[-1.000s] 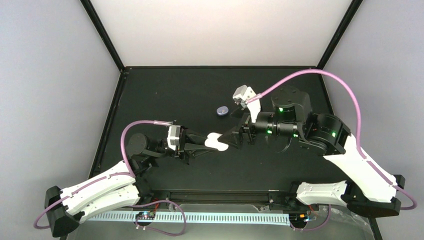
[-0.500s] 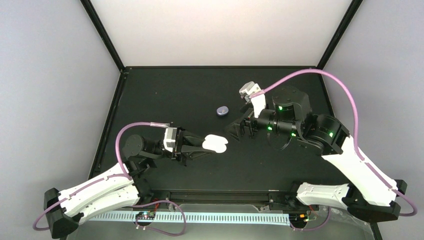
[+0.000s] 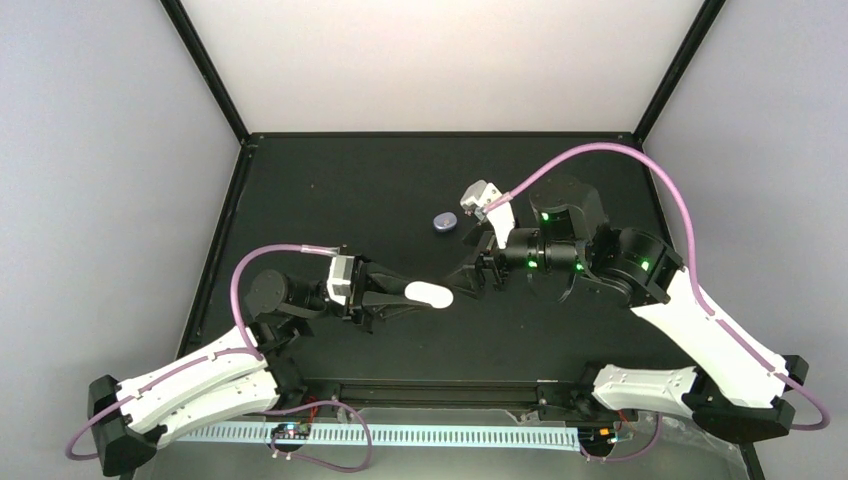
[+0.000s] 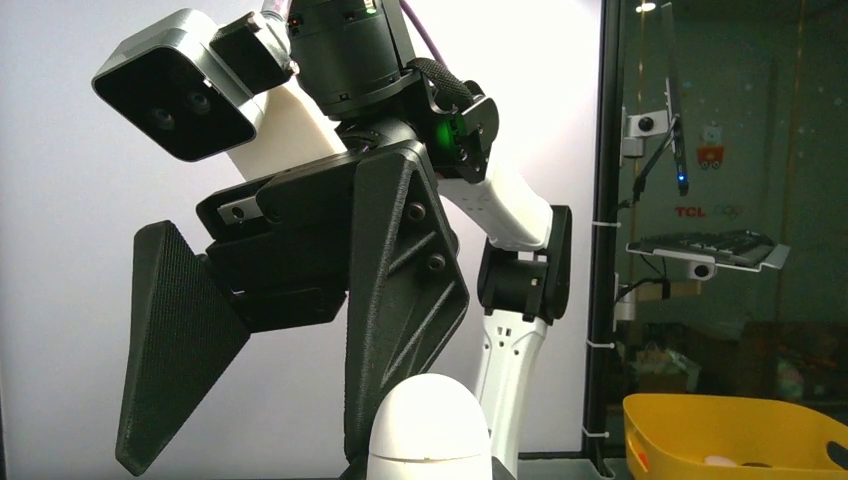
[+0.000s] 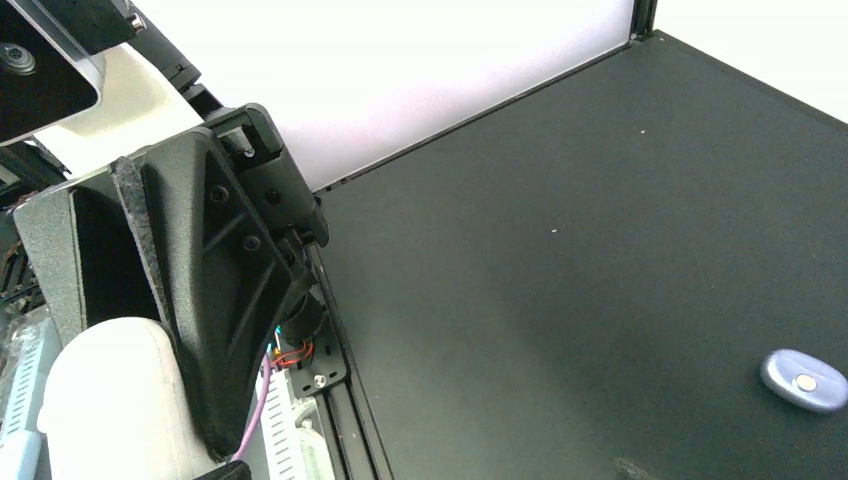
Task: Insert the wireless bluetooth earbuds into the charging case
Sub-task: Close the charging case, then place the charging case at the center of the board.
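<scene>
White charging case (image 3: 430, 294) sits near the centre of our top view, closed, pinched in our left hand (image 3: 410, 296). Our right hand (image 3: 463, 280) faces it close on the right, fingers spread wide, holding nothing. A lilac oval (image 3: 445, 221) lies on the counter (image 3: 330, 190) just above

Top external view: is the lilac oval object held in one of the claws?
No, the lilac oval object lies on the black table, with bare table all round it.
</scene>
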Controlling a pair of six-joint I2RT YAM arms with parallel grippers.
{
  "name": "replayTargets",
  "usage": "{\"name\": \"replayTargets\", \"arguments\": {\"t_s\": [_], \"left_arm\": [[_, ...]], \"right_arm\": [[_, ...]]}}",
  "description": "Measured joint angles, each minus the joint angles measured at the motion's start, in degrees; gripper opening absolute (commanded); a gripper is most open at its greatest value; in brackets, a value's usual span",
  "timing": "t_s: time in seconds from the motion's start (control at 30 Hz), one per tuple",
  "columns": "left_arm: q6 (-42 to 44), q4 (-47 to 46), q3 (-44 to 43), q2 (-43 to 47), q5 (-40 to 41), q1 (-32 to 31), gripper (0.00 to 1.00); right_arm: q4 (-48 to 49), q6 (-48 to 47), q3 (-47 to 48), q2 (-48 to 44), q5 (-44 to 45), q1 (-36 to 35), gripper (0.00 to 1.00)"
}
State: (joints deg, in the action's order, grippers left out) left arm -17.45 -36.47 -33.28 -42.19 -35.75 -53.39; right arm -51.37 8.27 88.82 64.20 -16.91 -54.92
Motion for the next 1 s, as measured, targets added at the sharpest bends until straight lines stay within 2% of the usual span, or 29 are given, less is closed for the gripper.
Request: {"name": "replayTargets", "arguments": {"t_s": [0.3,0.4,0.47,0.63,0.8,1.0], "left_arm": [[-0.8,0.2,-0.5,-1.6,-0.1,-0.3,0.02],[-0.8,1.0,-1.2,-2.2,0.7,-0.4,0.01],[-0.8,2.3,-1.6,-2.4,3.4,-0.3,0.02],[-1.9,9.8,-1.7,-3.9,12.9,1.2,0.02],[-7.9,16.0,1.6,-8.8,21.0,8.7,0.02],[-14.8,19.6,4.7,-24.1,22.6,19.2,0.02]], "right_arm": [[0.4,-1.7,-1.3,-0.7,-0.5,0.4,0.94],[0.5,-1.7,-1.9,-0.9,1.2,0.4,0.97],[0.7,-1.1,-2.7,-1.5,5.1,0.4,0.98],[2.8,2.4,-8.5,-6.4,21.8,0.3,1.0],[6.3,5.7,-18.3,-12.3,32.6,0.3,1.0],[10.1,9.6,-30.7,-13.7,35.2,0.3,1.0]]}}
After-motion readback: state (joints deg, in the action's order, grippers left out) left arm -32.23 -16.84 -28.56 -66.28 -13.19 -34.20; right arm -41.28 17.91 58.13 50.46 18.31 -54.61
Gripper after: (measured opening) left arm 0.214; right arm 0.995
